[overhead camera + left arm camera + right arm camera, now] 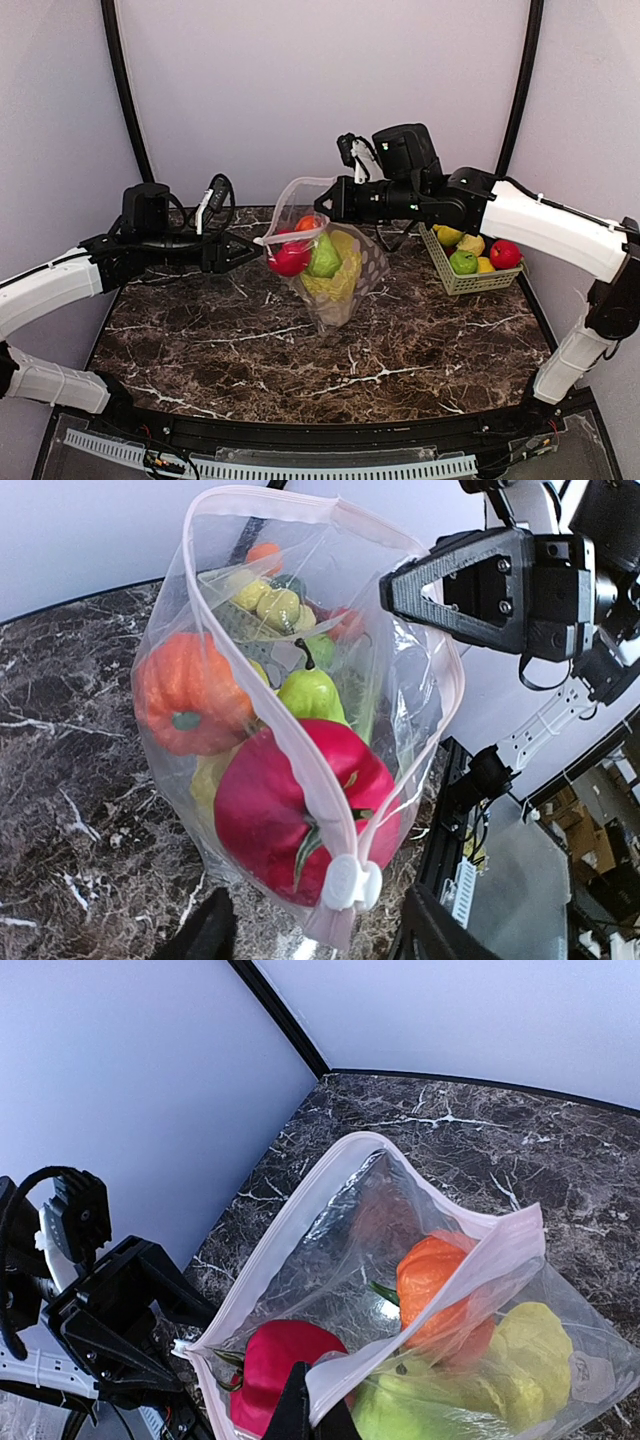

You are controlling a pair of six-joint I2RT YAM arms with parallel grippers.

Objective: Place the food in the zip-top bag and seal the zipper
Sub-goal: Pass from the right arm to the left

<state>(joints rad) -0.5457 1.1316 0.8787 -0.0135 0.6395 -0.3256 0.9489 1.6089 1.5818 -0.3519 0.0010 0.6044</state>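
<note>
The zip-top bag (345,275) hangs open above the table. It holds a red apple (289,259), a green pear (323,258), a yellow cabbage (343,280) and an orange tomato (305,222). My right gripper (312,1418) is shut on the pink zipper strip (420,1310) at the bag's near lip and holds the bag up. My left gripper (320,935) is open at the bag's left end. The white slider tab (350,883) sits between its fingers (205,935) and is not pinched. The apple (290,815), pear (312,695) and tomato (185,705) show through the bag.
A pale green mesh basket (455,285) stands at the right under the right arm. It holds a green apple (463,262), a red apple (505,253) and yellow fruit (472,243). The dark marble table (300,350) has black rails at its edges.
</note>
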